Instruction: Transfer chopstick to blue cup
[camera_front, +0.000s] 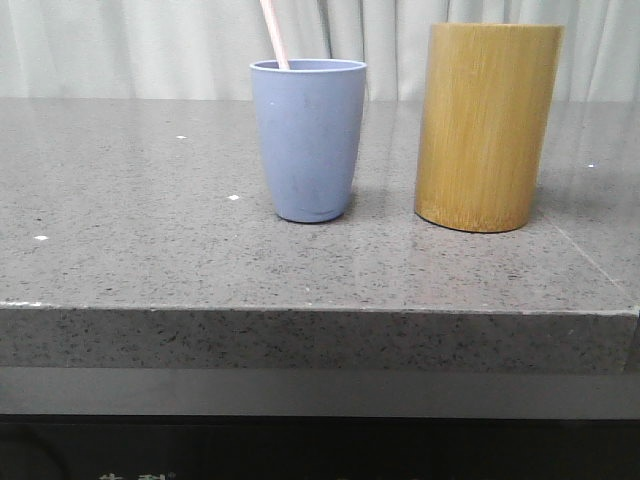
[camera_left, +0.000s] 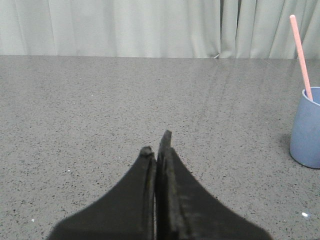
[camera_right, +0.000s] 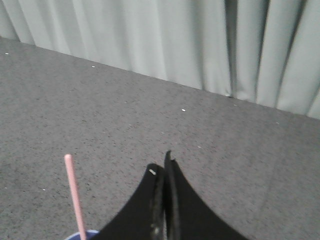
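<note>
Front view: chopstick (camera_front: 274, 34) stands in the blue cup (camera_front: 308, 140) on the worktop (camera_front: 150, 230), bamboo holder (camera_front: 487, 125) alongside. My left hand (camera_left: 156, 145) and right hand (camera_right: 161, 167) are both closed, empty; transfer looks done.

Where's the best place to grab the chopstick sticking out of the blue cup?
Probably the bare upper part of the chopstick, well above the cup rim, coming from above. Its lower part sits inside the cup, and it leans against the rim.
</note>
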